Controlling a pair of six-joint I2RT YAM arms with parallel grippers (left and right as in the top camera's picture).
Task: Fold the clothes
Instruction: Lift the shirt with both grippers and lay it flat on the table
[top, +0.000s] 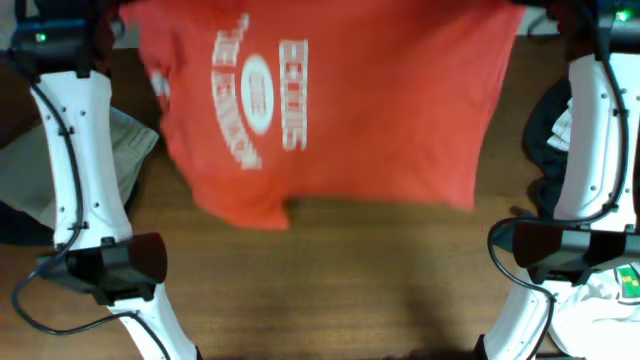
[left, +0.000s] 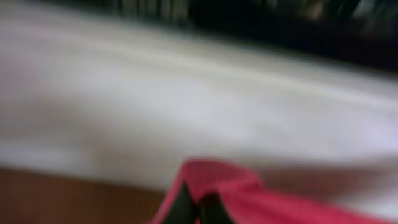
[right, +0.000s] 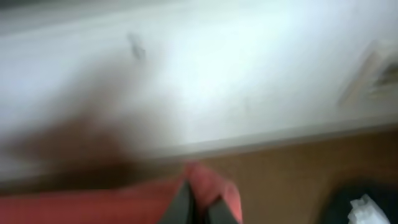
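Observation:
A red T-shirt (top: 330, 110) with white print hangs spread across the far half of the wooden table, lifted by both arms; its lower hem trails on the table. In the left wrist view my left gripper (left: 198, 208) is shut on a fold of the red T-shirt (left: 217, 177). In the right wrist view my right gripper (right: 198, 208) is shut on another red fold (right: 214, 183). Both wrist views are blurred. The grippers themselves lie beyond the top edge of the overhead view, out of sight.
A grey folded garment (top: 40, 165) lies at the table's left edge under the left arm. Dark clothing (top: 548, 125) and a white garment (top: 600, 295) lie at the right edge. A white wall fills both wrist views.

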